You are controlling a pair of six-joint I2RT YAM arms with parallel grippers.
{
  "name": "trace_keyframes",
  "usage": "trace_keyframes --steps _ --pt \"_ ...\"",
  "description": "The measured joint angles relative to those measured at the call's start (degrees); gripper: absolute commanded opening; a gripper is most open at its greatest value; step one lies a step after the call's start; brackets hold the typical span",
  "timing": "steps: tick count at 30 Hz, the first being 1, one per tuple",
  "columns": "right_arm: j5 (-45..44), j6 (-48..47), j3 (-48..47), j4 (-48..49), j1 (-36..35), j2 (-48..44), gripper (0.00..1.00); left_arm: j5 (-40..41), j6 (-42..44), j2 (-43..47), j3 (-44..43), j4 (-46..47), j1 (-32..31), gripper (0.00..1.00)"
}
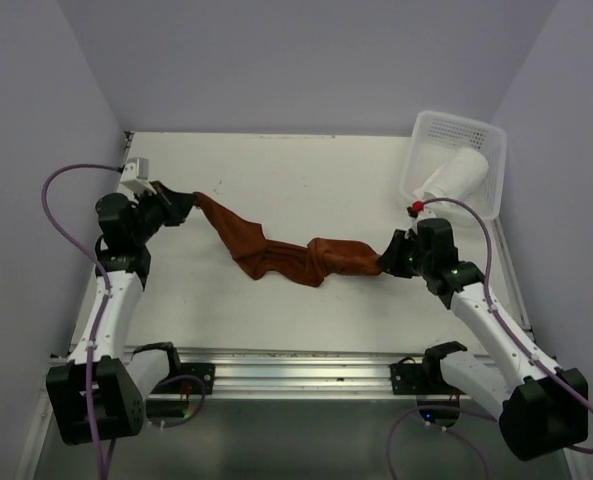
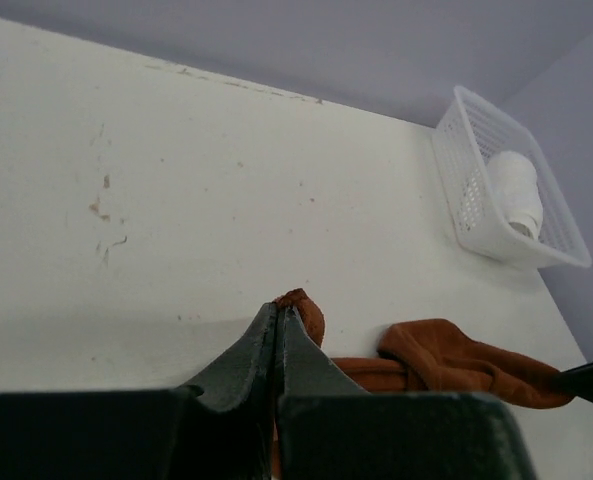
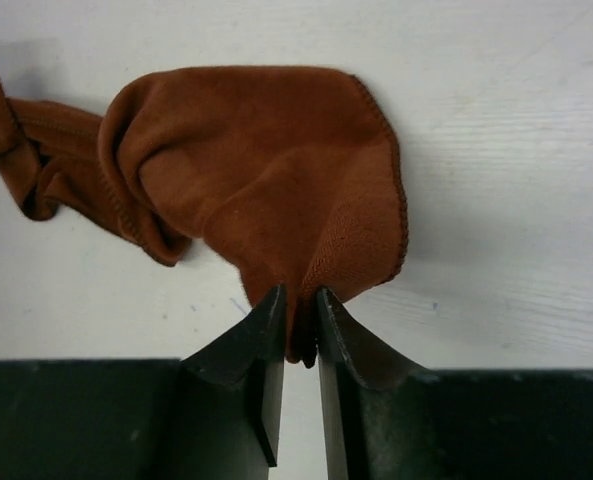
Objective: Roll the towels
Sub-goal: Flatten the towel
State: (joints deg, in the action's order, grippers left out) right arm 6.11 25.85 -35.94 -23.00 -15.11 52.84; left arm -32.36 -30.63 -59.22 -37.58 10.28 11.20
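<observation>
Top external view shows the rust-brown towel (image 1: 286,255) lying on the table (image 1: 306,180) as a twisted rope strung between the two arms. I judge the step in hand to be spreading it flat, not yet rolling (the white towel (image 1: 454,175) sits already rolled in the basket (image 1: 496,165)). The left gripper (image 1: 181,207) is clamped tight on one end of the cloth. The right gripper (image 3: 298,300) has its jaws narrowly parted with the towel's hemmed corner between them; whether they truly pinch it I cannot tell. Next, the cloth needs untwisting and laying flat, which calls for a firm hold on both corners.
</observation>
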Motion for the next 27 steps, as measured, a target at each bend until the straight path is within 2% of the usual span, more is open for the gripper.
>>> trace_keyframes --steps 4,5,7,12,16,23,27 --pt "6.16 0.98 1.09 1.44 -1.81 2.8 0.26 -0.17 5.27 1.66 -2.86 -1.86 -4.63 0.0" --pt "6.38 1.09 1.92 1.44 -3.34 2.51 0.32 -0.28 6.56 2.71 -2.89 -2.38 -5.77 0.0" --pt "6.36 1.4 3.52 1.14 -6.25 1.46 0.36 -1.14 8.96 5.01 -2.82 -3.1 -8.5 0.0" --pt "1.88 3.15 5.73 -0.26 -7.91 -4.0 0.43 -6.88 11.85 9.62 -2.62 -2.62 -15.08 0.0" --pt "-2.69 4.63 5.03 -0.15 -7.85 -6.32 0.44 -6.45 12.41 11.37 -1.84 -2.91 -16.0 0.0" --pt "-8.81 6.03 -0.85 -0.13 -7.8 3.13 0.43 -2.6 13.07 11.3 -1.84 -5.77 -16.0 0.0" --pt "-9.38 6.05 -6.1 1.53 -7.8 13.25 0.42 -2.45 13.07 11.32 -1.75 -5.9 -16.0 0.0"
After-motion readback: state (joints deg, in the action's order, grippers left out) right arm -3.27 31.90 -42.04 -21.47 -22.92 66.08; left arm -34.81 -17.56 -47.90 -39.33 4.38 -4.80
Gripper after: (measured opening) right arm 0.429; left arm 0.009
